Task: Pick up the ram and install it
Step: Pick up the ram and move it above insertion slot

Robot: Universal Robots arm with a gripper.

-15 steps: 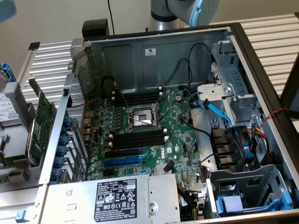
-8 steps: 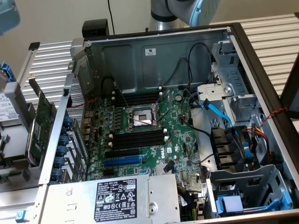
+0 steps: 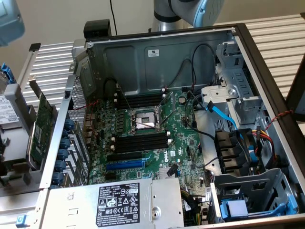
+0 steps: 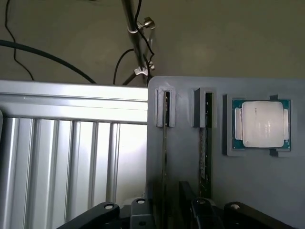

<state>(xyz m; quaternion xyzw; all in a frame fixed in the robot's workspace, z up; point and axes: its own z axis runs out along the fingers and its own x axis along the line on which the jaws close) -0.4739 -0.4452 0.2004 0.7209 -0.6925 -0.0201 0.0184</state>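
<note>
The ram [image 4: 165, 143] is a thin green stick standing on edge in a slot of a grey holder [image 4: 267, 191], with a second like stick [image 4: 205, 152] in the slot beside it. My gripper [image 4: 169, 210] is right at the near end of the first stick, one dark finger on each side of it, open, with small gaps still showing. In the exterior view, part of the arm [image 3: 190, 9] rises behind the open computer case [image 3: 248, 52]. Long black memory slots [image 3: 140, 142] with white end clips lie on the motherboard on both sides of the processor socket [image 3: 143, 120].
A processor chip [image 4: 261, 125] rests in a recess of the holder beside the sticks. A ribbed metal tabletop [image 4: 71, 157] adjoins the holder, with cables and a pole [image 4: 138, 43] behind. A green expansion card [image 3: 40, 129] stands at the exterior view's left; a power supply [image 3: 119, 200] fills the case's near side.
</note>
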